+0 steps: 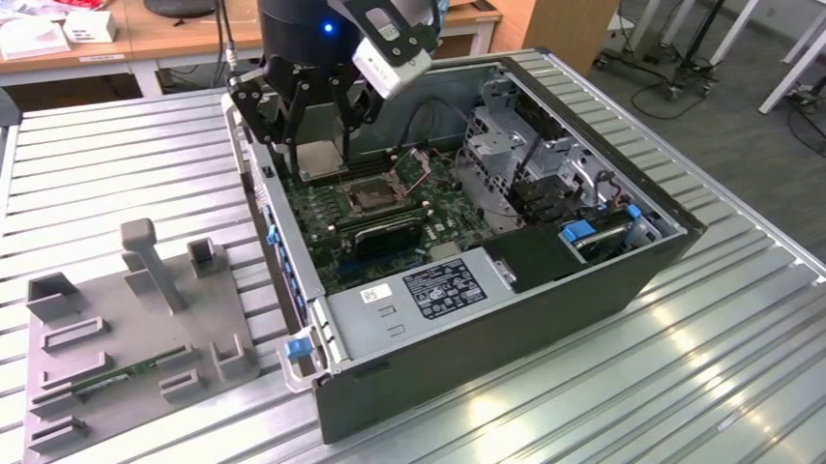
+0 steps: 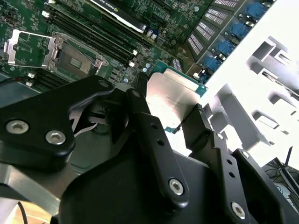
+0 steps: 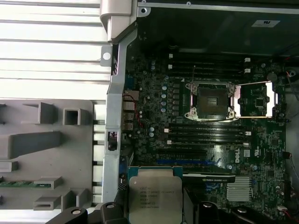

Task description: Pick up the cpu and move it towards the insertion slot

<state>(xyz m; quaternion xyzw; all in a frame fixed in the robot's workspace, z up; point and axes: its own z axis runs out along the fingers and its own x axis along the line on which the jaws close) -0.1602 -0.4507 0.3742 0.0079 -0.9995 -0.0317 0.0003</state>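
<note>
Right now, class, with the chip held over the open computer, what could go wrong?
1. The cpu is held only by its edges in the pincer; it could slip onto the motherboard.
2. The insertion slot has an open metal frame beside it; a tilted approach might catch it.

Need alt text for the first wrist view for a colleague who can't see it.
The gripper holds the square silver-topped cpu over the green motherboard of the open computer case. The silver-framed insertion slot lies open further along the board, apart from the chip.
</note>
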